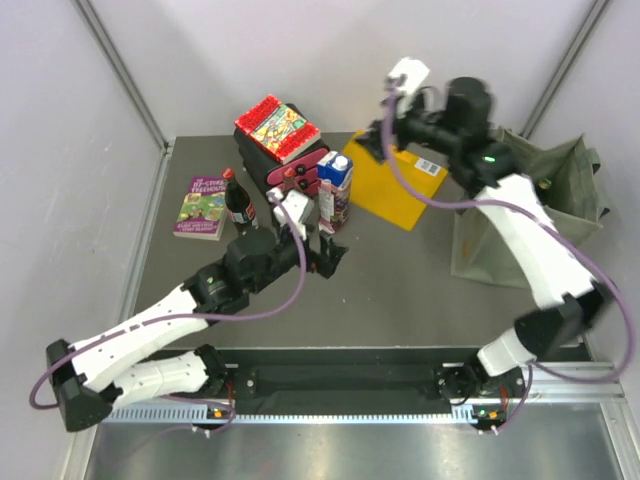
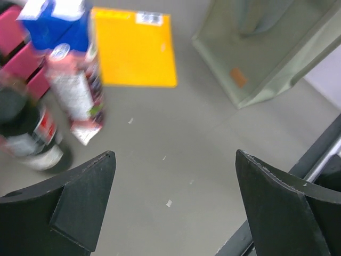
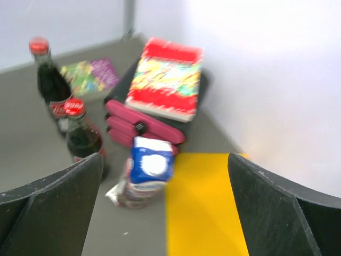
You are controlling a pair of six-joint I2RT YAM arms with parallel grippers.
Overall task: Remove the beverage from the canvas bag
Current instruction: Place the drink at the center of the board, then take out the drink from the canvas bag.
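Beyond left claw (image 1: 328, 258), beverage carton (image 1: 335, 190); canvas bag (image 1: 565, 190) well apart.

Left arm (image 1: 150, 335), right arm (image 1: 540, 250): white link shells, black joints, purple cables (image 1: 300, 292) looped alongside. Fingers (image 2: 80, 208) matte black, wedge-shaped. Green light (image 1: 490, 157) on right arm.

We see a robot lab cell: plain white panels (image 1: 330, 50) in metal framing (image 1: 120, 70) enclose a grey tabletop (image 1: 400, 290) carrying two bolted arms (image 1: 150, 330).
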